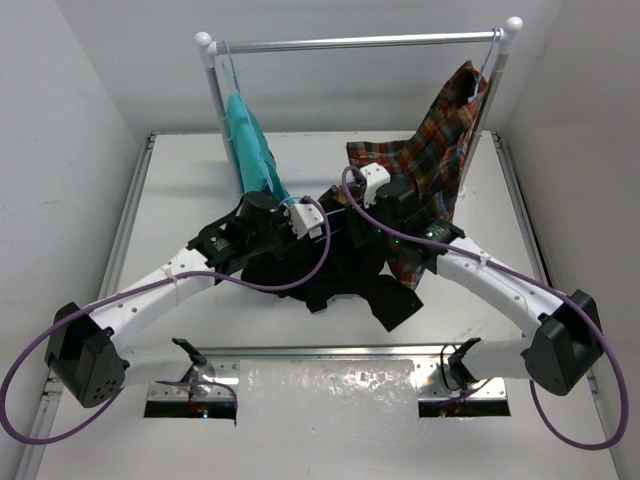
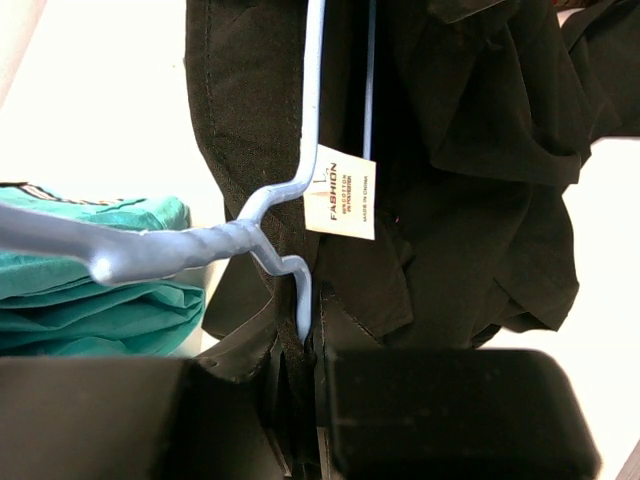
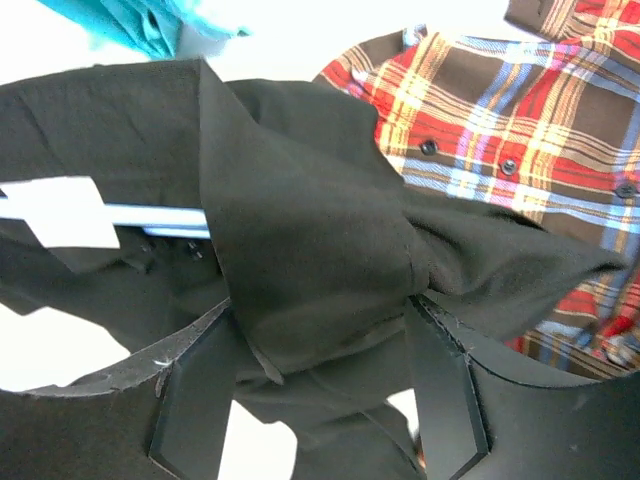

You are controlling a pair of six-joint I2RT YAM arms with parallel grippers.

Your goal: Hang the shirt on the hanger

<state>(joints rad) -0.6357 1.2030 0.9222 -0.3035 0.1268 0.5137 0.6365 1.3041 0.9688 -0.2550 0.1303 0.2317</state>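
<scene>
The black shirt lies bunched on the table's middle under both wrists. The pale-blue hanger lies across it, its twisted neck and hook pointing left in the left wrist view. One wire runs up past the shirt's white label. My left gripper is shut on the hanger wire just below the neck, with black cloth at the jaws. My right gripper is open, its fingers wide apart, and a thick fold of the shirt fills the gap. A strip of hanger wire shows beyond it.
A silver rail with white knobs stands at the back. A teal garment hangs at its left end. A red-orange plaid shirt hangs at its right end and drapes onto the table beside the right arm. White walls close in both sides.
</scene>
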